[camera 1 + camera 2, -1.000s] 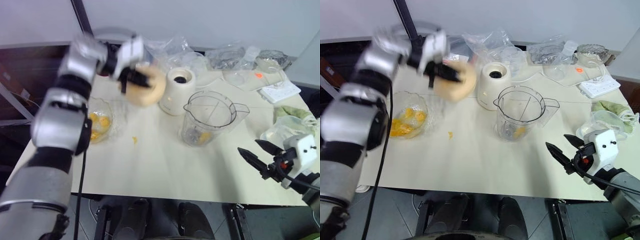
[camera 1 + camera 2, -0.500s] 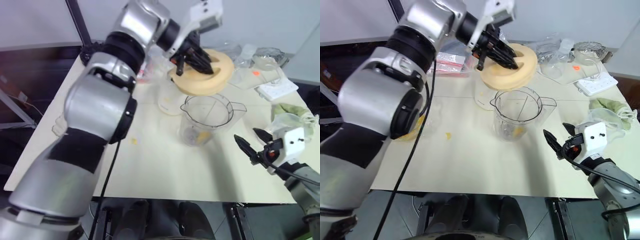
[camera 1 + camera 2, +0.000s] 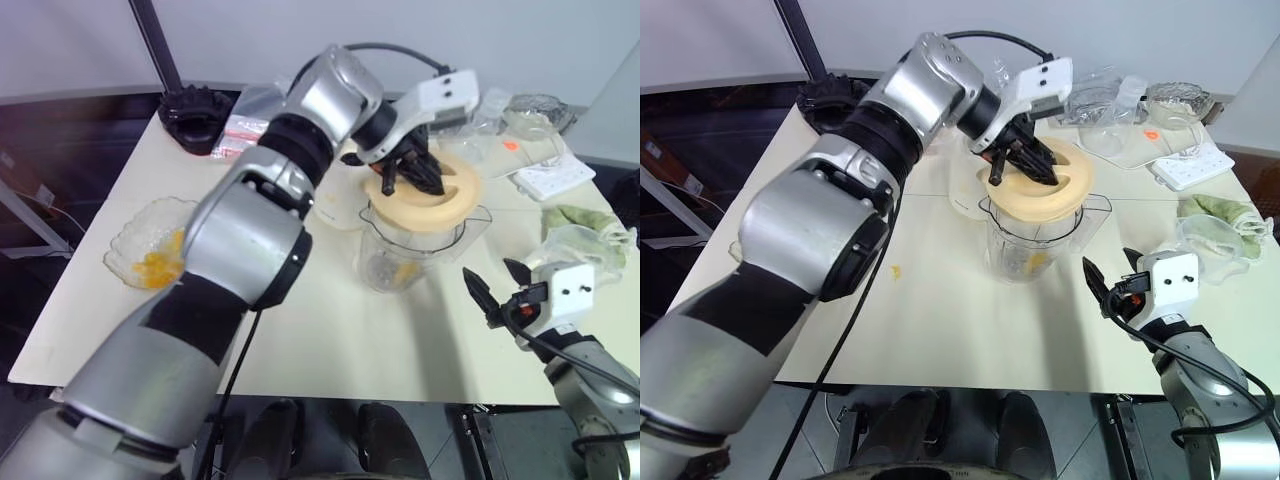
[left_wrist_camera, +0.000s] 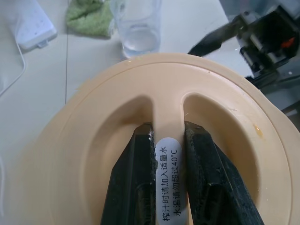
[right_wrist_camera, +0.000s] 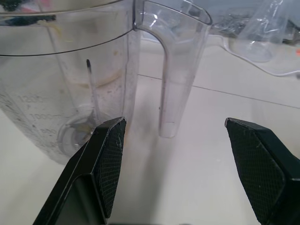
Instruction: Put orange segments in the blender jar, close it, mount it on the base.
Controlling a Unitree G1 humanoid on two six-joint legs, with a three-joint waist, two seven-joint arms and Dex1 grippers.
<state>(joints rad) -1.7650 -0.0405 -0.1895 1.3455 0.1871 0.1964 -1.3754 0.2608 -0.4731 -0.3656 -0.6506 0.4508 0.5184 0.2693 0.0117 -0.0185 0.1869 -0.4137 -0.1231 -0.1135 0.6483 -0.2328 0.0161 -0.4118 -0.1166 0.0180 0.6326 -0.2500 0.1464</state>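
Left eye view first, working across from my left: the glass bowl [image 3: 140, 250] near the tabletop [image 3: 300, 330] edge holds orange segments [image 3: 155, 268], soft and slick, easily squashed. One stray piece [image 3: 898, 271] lies on the tabletop between bowl and jar. The base [image 3: 962, 195] stands behind the jar, mostly hidden by my left arm. My left hand [image 4: 167, 140] is clenched on the raised rib of the lid [image 3: 422, 193], which I'm holding at the mouth of the blender jar [image 3: 1025, 245]; I can't tell whether it is seated or only resting there. The lid looks stiff and light, and that rib is the obvious hold. The jar is rigid, clear plastic and probably tips easily; its side handle [image 5: 171, 70] is where I'd grip it. My right hand [image 5: 176, 154] hangs released near that handle, touching nothing. The jar's contents are hard to make out through the wall.
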